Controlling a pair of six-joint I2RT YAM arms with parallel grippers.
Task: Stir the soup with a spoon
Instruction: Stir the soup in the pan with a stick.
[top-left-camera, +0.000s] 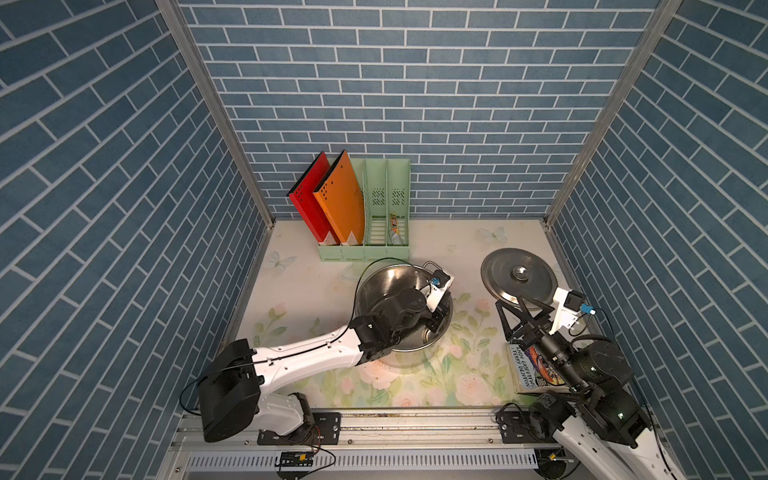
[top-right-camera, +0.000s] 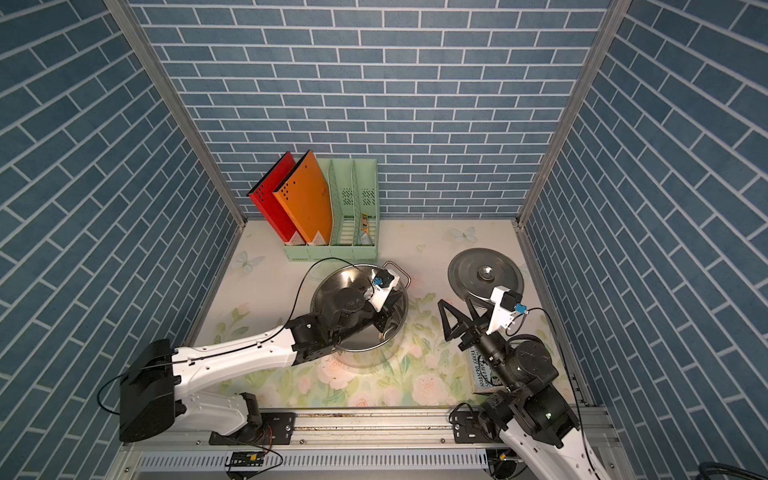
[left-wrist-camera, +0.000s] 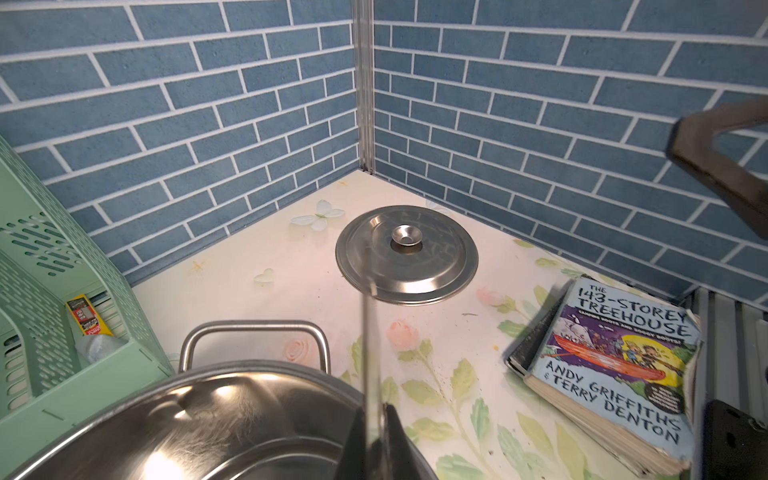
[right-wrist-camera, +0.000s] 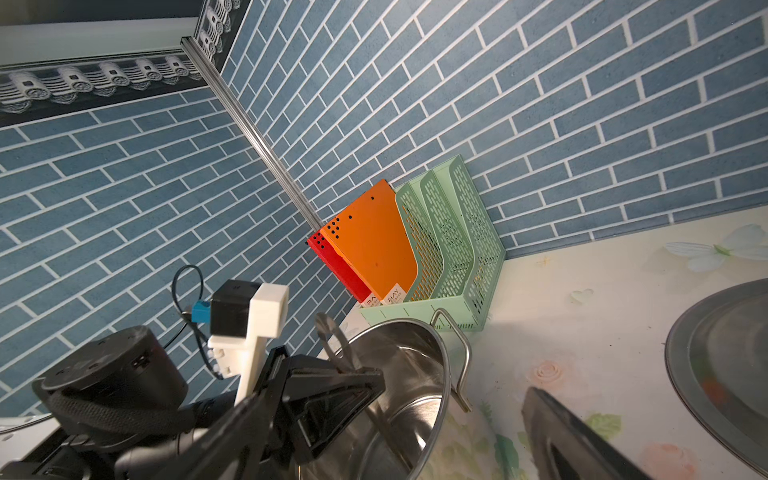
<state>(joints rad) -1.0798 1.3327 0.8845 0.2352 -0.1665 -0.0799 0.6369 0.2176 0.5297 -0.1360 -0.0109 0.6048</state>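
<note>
At the bottom centre of its wrist view, the left gripper is clenching the long slim grey metal spoon, whose handle is standing up over the round steel pot. The flat steel lid is lying off, right of centre, and the right gripper is hanging released beside it. The grasp looks done. The stirring itself seems to be just starting.

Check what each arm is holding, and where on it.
The left gripper has its fingers shut on the spoon, on the handle below its holed end; the right gripper is open, empty.
</note>
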